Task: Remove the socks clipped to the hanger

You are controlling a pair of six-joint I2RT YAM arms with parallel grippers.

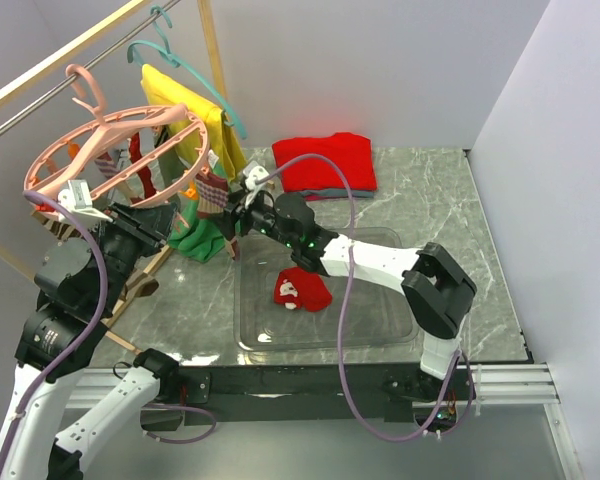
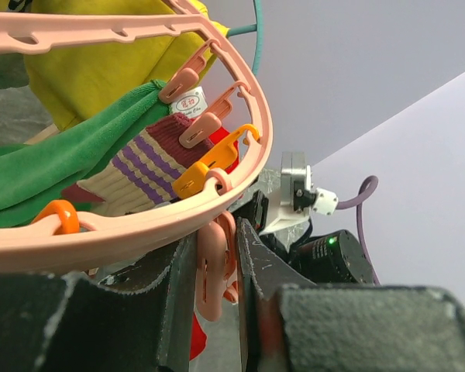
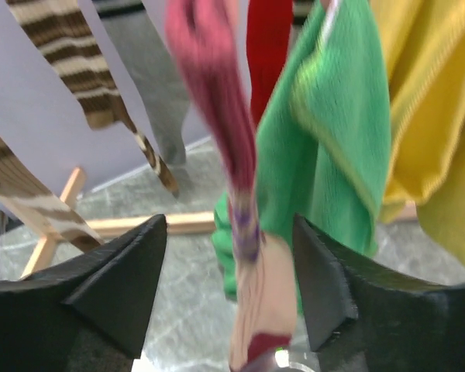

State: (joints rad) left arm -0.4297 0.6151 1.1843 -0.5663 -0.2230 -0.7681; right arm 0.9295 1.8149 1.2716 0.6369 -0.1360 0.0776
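The pink ring hanger (image 1: 102, 135) hangs from the rail at the upper left, with several socks clipped under it. My left gripper (image 1: 152, 228) is at its near rim (image 2: 139, 225), with the jaws shut on a hanging pink clip (image 2: 213, 271). A maroon, purple and tan striped sock (image 2: 139, 167) is clipped just above. My right gripper (image 1: 230, 215) is open, and that striped sock (image 3: 248, 256) dangles, blurred, between its fingers (image 3: 124, 287). Brown striped socks (image 3: 70, 70), a grey sock (image 3: 151, 93) and a red one (image 3: 270, 46) hang behind. A red sock with a white figure (image 1: 300, 290) lies in the tray.
A clear plastic tray (image 1: 380, 330) sits at the table's front middle. A green cloth (image 1: 200, 238) and a yellow shirt (image 1: 190, 110) on a teal hanger hang beside the socks. A folded red garment (image 1: 325, 162) lies at the back. Wooden rack legs (image 1: 145, 275) stand at the left.
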